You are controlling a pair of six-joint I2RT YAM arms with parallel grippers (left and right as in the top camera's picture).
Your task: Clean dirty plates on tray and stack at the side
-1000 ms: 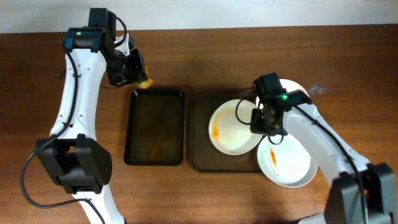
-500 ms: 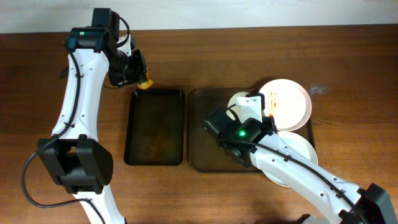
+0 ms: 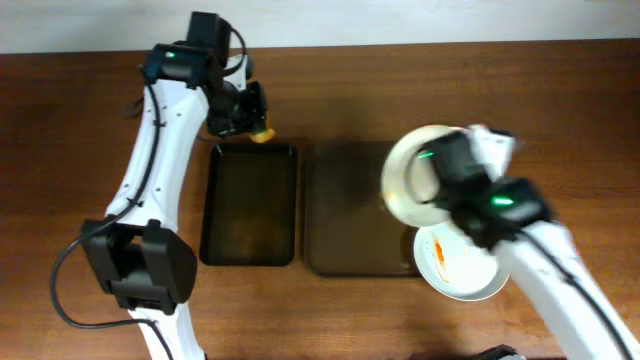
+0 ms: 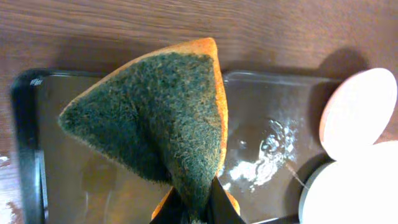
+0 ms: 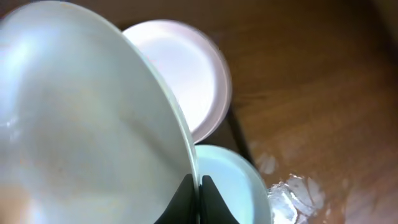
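At the far left the left pincer (image 4: 193,208) is closed on a sponge (image 4: 149,118), green scrubbing face out, and holds it above the far edge of the black tray (image 3: 250,205). The brown tray (image 3: 345,215) next to it looks wet in the left wrist view, with its middle bare.

Over the brown tray's right part hangs the lifted plate (image 3: 408,180). The right pincer (image 5: 198,186) nips it at the rim only, with the two tips pressed close on the thin edge. It is tipped steeply. Being round it has no real long axis, but from above its outline is an oval running from the far side to the near side. Its hollow side seems to face up and to the left, toward the sponge, though I can't be certain.

That thin rim grip is my worry. The right arm shows blurred from above, so I judge it is swinging, and a wet, tipped plate could pivot or slip out. It would fall onto the streaked plate (image 3: 460,265), which lies just below with its near edge over the tray's rim onto the table (image 3: 560,100). A third plate (image 5: 180,68) lies flat beyond. A hard scrub from the sponge could also lever the plate free.
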